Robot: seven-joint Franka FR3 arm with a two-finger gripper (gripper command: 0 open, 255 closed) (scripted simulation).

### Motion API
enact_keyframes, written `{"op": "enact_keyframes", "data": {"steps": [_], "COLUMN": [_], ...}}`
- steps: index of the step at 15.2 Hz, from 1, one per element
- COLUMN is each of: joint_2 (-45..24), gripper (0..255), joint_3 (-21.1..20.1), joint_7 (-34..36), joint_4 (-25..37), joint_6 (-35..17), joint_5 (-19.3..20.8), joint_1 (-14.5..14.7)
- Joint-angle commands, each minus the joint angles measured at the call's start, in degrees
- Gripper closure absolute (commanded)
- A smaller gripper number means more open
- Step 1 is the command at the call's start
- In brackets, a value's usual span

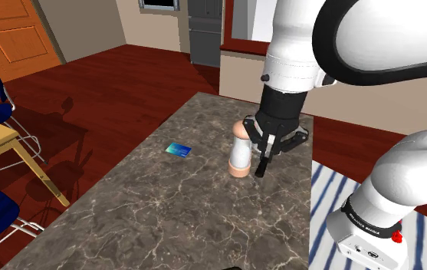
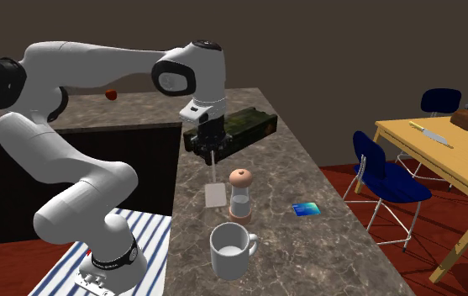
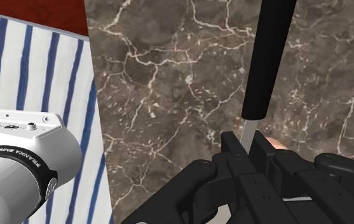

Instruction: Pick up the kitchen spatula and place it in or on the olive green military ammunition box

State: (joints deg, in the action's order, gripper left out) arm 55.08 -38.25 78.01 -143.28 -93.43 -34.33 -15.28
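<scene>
A long counter [image 2: 307, 160] with a dark brown, marble-patterned top and pale veins. In the second exterior view, a pepper grinder [image 2: 240, 195] with a rounded tan cap stands upright near the counter's middle. A white mug [image 2: 232, 250] stands near the grinder, at its six o'clock. A small blue card [image 2: 306, 209] lies flat at its three o'clock. An olive green ammunition box [image 2: 244, 128] rests at twelve o'clock, at the far end.

My shoulder camera looks down over the counter [image 1: 165, 218] from behind me; the second faces back from its far end; my wrist camera peers past my claw [image 3: 248, 145], close above it.
</scene>
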Motion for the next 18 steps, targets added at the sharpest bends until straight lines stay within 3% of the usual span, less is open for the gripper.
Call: {"op": "enact_keyframes", "data": {"steps": [1, 10, 14, 18], "joint_2": [-0.2, -7.0, -10.5, -14.0], "gripper": [255, 255, 255, 255], "joint_3": [0.5, -13.1, -20.1, -28.3], "joint_7": [0.2, 12.3, 17.7, 23.0], "joint_4": [1.2, 13.2, 19.9, 27.5], "joint_6": [1.0, -0.8, -1.8, -2.6], "joint_5": [0.5, -5.2, -6.3, -6.7], "joint_1": [-0.2, -2.7, -6.0, -11.2]}}
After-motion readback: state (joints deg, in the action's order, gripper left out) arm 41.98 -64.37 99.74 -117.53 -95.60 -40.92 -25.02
